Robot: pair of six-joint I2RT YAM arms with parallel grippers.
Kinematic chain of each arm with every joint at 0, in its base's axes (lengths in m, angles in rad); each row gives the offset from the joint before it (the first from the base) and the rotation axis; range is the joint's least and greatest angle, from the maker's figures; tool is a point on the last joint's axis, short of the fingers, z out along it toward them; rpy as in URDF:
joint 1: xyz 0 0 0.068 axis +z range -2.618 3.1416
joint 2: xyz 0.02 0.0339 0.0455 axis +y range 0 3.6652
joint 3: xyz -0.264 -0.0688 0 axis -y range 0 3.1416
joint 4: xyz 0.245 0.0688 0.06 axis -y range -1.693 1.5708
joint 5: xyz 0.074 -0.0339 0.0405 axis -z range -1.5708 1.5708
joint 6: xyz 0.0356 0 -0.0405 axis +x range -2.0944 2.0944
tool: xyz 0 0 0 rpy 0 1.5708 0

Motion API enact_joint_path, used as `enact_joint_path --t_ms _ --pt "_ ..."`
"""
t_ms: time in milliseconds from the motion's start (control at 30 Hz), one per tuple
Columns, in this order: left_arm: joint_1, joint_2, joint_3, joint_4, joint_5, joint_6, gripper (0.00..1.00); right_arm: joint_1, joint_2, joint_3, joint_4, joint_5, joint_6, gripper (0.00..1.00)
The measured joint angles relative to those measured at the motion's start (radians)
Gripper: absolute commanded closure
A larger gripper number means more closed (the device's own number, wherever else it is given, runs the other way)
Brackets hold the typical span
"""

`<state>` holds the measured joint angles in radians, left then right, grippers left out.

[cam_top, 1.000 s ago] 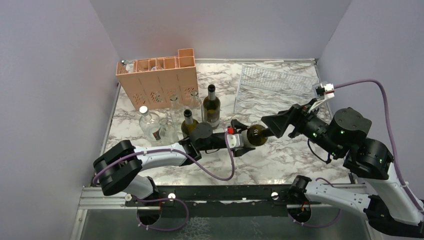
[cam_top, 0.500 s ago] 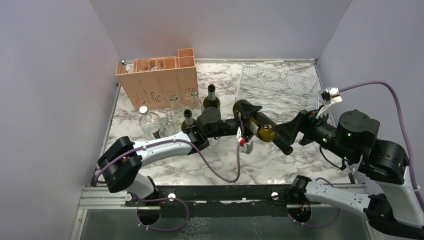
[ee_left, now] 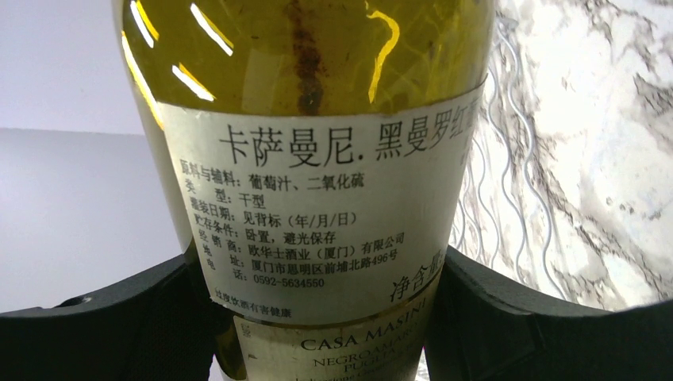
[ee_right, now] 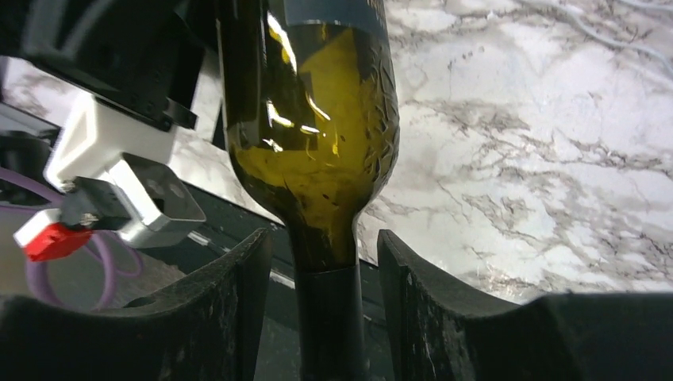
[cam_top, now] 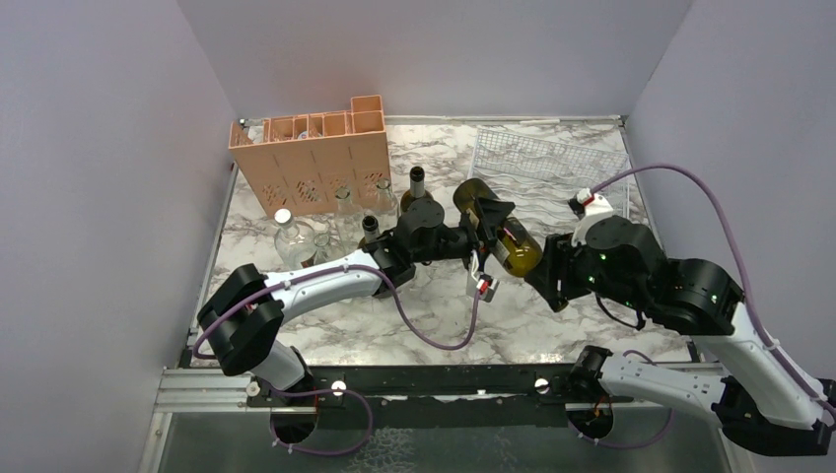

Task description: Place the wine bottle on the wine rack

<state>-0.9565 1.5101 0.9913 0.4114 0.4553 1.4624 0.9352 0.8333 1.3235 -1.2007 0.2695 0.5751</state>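
The wine bottle, dark olive glass with a pale label, hangs tilted in the air over the table's middle, base toward the back and neck toward the front right. My left gripper is shut on its labelled body, one black finger on each side. My right gripper straddles the dark neck; a narrow gap shows between the neck and each finger, so it is open. The white wire wine rack lies at the back right, beyond the bottle, and shows behind it.
A peach-orange crate stands at the back left. In front of it stand two dark wine bottles and clear glass bottles. Purple walls close the table on three sides. Cables loop from both arms.
The left arm has lifted and swung the bottle toward the back. The right gripper came in around the bottle's neck and its jaws narrowed.
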Motion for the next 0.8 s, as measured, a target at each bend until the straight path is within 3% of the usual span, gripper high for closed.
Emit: enact_joint_path --t_ms 533,667,800 --pt "0.001 0.000 0.000 -0.054 0.000 0.081 1.00 0.000 0.023 -0.163 0.046 -0.055 0.013 0.47" --pt "0.001 0.000 0.000 -0.054 0.000 0.096 1.00 0.000 0.026 -0.175 0.065 -0.058 0.013 0.54" --pt "0.003 0.000 0.000 -0.055 0.000 0.107 1.00 0.000 0.032 -0.191 0.084 -0.066 0.016 0.70"
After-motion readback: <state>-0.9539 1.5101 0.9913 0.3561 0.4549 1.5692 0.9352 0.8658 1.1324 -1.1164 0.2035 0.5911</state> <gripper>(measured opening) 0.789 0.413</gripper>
